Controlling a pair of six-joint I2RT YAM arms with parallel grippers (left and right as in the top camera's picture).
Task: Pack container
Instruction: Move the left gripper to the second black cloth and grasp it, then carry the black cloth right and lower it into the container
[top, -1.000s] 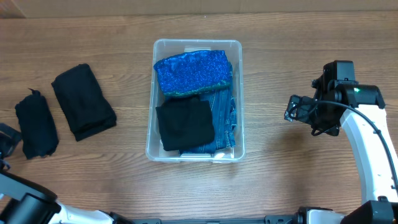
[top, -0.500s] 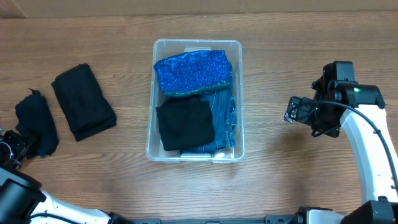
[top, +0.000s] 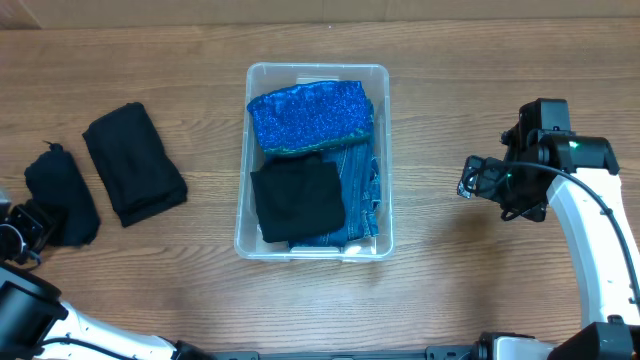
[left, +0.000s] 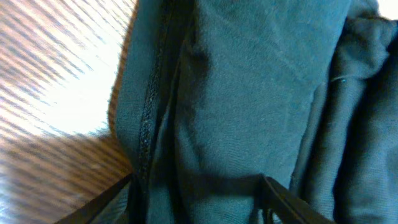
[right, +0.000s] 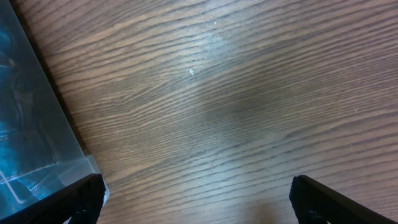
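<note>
Black crumpled cloth bundle (top: 60, 195) lies between the fingers of the left gripper (top: 22, 225); clamped or not, I cannot tell. Well to its right sits the clear plastic rectangular container (top: 241, 200), long axis running away from the robot. Beyond, the right gripper (top: 468, 180), jaws apart, hovers nearer it.

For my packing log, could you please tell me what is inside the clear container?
The container holds a sparkly blue cloth at the far end, a folded black cloth nearer, and blue denim-like fabric under the black one. Whatever lies under that fabric is covered.
</note>
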